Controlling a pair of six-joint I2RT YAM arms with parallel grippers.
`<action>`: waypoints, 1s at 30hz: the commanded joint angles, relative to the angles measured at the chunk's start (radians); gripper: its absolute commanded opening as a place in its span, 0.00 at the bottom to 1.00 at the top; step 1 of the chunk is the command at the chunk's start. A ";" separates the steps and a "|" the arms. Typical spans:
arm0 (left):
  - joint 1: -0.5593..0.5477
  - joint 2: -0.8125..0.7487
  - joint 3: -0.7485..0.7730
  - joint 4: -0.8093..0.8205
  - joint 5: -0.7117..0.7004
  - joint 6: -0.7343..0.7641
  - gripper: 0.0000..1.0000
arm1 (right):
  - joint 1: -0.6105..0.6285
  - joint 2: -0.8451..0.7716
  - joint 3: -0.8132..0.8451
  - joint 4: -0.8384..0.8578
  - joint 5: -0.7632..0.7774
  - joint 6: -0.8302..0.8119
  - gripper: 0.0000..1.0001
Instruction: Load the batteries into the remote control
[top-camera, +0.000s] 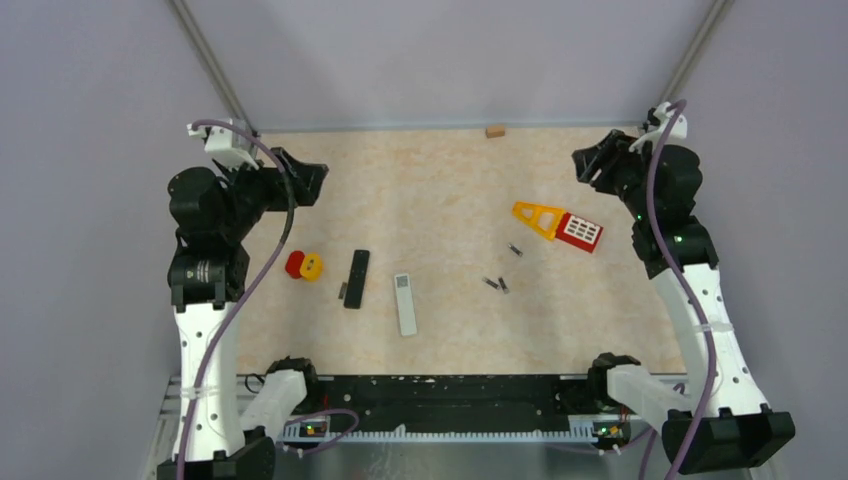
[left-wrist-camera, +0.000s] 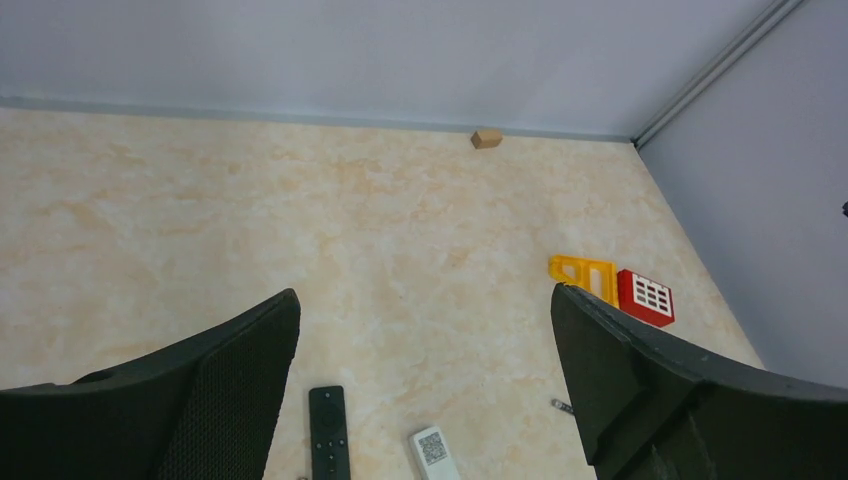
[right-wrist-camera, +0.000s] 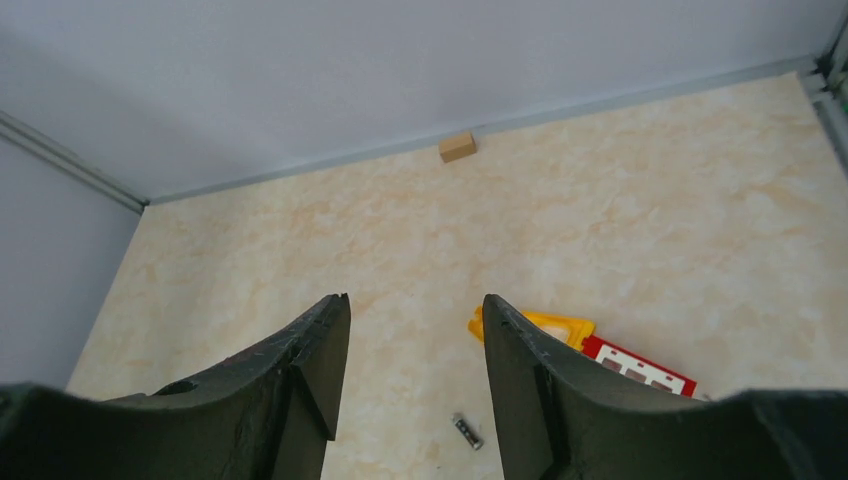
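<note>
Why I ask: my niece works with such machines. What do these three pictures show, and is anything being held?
Two robot arms stand at the near edge of a table. The wide picture looks down from above; the other two come from cameras on the wrists, so the dark shapes there are each arm's own jaws. The left gripper and the right gripper are both open and hold nothing. On the table lie a black remote, a white remote, three small batteries, coloured toy pieces and a wooden block.
</note>
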 joint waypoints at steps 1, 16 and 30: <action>0.003 -0.022 -0.087 0.075 0.057 -0.031 0.99 | -0.005 0.007 -0.070 0.076 -0.081 0.068 0.54; 0.002 -0.049 -0.280 0.096 -0.007 -0.084 0.99 | 0.628 0.211 -0.259 0.230 0.160 0.179 0.87; 0.002 -0.168 -0.285 0.060 -0.274 -0.099 0.99 | 1.068 0.749 0.008 0.098 0.504 0.264 0.79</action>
